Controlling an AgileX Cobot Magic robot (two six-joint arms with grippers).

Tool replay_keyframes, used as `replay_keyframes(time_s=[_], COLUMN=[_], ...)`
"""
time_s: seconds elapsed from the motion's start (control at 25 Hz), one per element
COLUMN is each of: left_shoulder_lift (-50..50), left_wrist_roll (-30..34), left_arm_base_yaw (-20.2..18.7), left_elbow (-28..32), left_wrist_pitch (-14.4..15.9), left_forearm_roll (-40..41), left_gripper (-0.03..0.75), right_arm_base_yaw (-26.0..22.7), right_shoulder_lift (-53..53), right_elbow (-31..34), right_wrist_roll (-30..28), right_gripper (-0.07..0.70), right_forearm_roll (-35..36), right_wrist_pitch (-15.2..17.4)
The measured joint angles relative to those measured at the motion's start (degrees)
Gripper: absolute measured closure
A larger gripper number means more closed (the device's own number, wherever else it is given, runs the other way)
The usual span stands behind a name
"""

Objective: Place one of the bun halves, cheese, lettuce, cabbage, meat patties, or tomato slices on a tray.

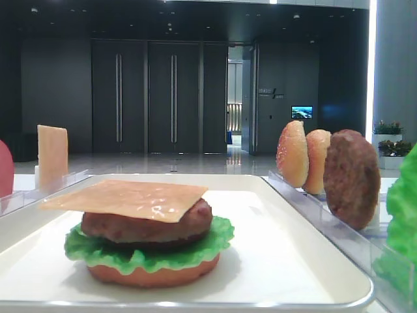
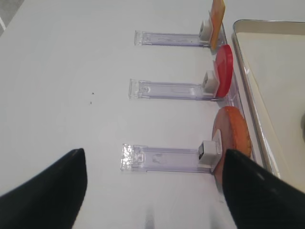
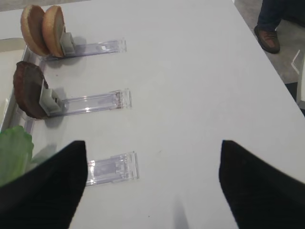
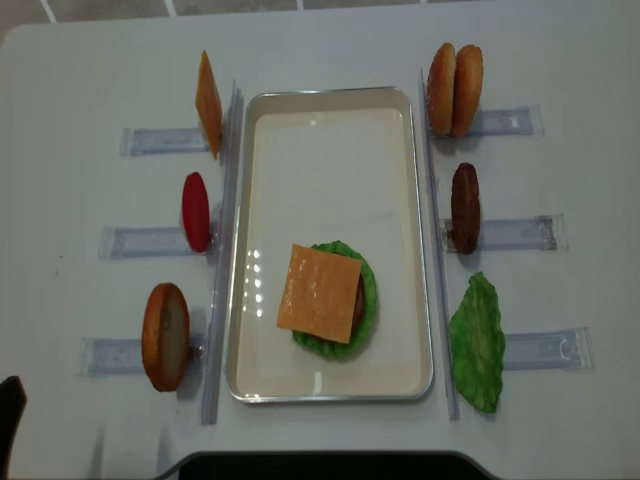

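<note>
Now the cheese (image 4: 319, 293) tops the stack on the tray (image 4: 330, 120), while both the left gripper (image 2: 152, 191) and the right gripper (image 3: 152, 181) hang wide apart, holding nothing.

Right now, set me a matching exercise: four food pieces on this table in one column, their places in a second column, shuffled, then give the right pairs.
Things:
1. cheese slice
2. tomato slice
3. loose lettuce leaf
4. spare meat patty

Places:
A. standing in the middle rack right of the tray
B. lying flat on top of the stack on the tray
C. standing in the middle rack left of the tray
D. at the near rack right of the tray

Pairs: 1-B, 2-C, 3-D, 4-A
</note>
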Motion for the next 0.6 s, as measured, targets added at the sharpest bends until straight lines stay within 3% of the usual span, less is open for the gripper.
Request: replay_keyframes(time_s=[0.6], left_shoulder_lift=[0.00], left_wrist_roll=[0.00], left_arm_base_yaw=[0.00], left_elbow=[0.00], left_wrist_pitch=[0.00], left_forearm_roll=[0.00], left_gripper=[0.024], right_arm_base_yaw=[0.00], right_shoulder_lift=[0.00], right_elbow=[0.00], right_wrist_roll=[0.00], right_gripper=[0.091], right_forearm_roll=[0.00], right_wrist_pitch=[0.00])
